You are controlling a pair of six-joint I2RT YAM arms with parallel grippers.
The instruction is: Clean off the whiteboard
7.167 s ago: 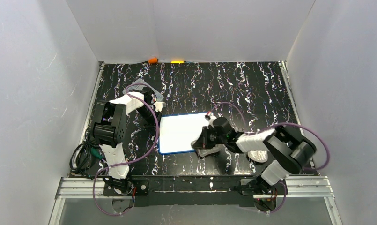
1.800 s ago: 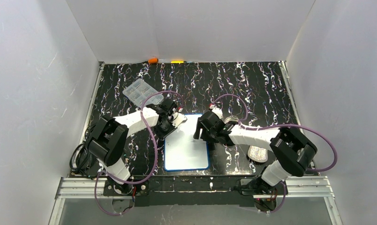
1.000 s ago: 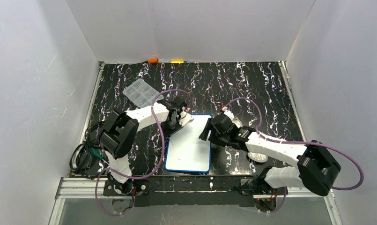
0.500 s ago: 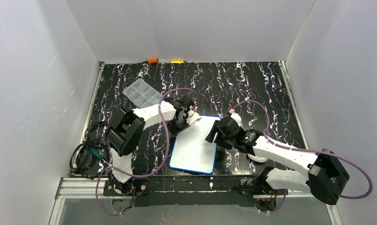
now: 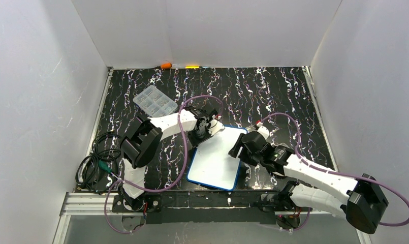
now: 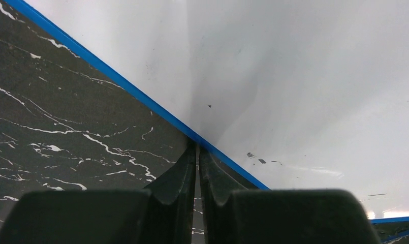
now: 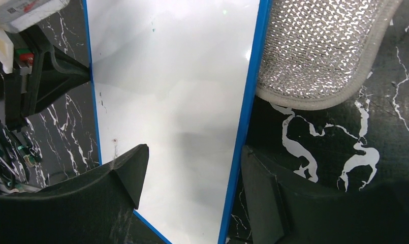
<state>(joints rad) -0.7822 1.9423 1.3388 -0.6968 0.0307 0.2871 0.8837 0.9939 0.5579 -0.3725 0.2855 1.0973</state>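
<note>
Black marbled tabletop (image 5: 273,96) carries flat white blue-rimmed whiteboard (image 5: 215,157); left gripper (image 6: 197,148) clenched, tips on its rim; right gripper (image 7: 192,178) released, straddling opposite rim.

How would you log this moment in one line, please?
flat white blue-rimmed whiteboard: no writing | left hand: shut, tips at rim | right hand: open, straddling rim

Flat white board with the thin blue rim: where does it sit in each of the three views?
Top external: the flat white blue-rimmed whiteboard lies at centre, tilted.
Left wrist: it fills the upper right.
Right wrist: a tall band down the middle.
Shared landmark: the left gripper, tips shut at the board's blue rim.
</note>
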